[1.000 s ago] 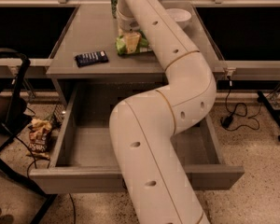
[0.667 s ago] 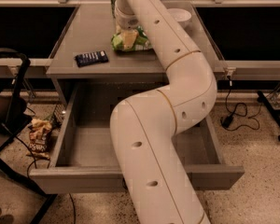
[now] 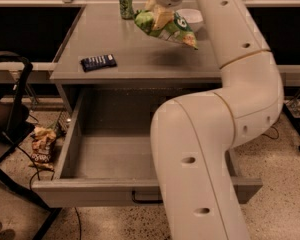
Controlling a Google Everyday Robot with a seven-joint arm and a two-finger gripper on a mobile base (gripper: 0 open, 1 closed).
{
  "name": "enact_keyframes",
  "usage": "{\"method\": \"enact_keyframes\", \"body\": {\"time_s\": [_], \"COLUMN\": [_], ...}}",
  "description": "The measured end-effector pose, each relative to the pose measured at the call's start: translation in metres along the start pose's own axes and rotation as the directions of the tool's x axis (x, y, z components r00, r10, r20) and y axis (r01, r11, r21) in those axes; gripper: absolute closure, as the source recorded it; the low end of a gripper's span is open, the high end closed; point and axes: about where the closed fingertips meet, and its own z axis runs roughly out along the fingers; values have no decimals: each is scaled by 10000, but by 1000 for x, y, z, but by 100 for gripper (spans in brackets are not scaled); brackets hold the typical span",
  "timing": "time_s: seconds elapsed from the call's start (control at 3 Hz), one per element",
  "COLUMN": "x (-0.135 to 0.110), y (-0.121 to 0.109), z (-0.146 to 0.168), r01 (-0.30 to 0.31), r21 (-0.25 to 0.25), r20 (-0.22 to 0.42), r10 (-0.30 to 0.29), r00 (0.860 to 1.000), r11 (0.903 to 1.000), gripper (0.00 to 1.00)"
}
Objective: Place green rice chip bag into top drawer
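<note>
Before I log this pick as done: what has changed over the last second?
The gripper, shut on the green rice chip bag, has lifted it off the cabinet top. The bag now hangs clear of the surface, shifted toward the white bowl. The green can, the dark blue packet and the open top drawer stayed where they were.

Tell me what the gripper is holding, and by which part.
The gripper holds the chip bag by its top part; the bag hangs above the table.
</note>
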Motion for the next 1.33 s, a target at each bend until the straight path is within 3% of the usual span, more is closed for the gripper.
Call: {"method": "enact_keyframes", "body": {"time_s": [0.33,0.67,1.0,1.33], "x": [29,56,52,7], "y": [23,54,68,85], "z": [-53,-119,-215,-302], "r01": [-625,-1376,-1588,-961], "r21": [365,1115,2840,4441], "r20": [782,1590,1894,1870], "r10": [595,1190,1070,127], "r00": [9952,9801,9760,9823], "r11": [9974,9842,9456,8908], "gripper": [100,100,100,100]}}
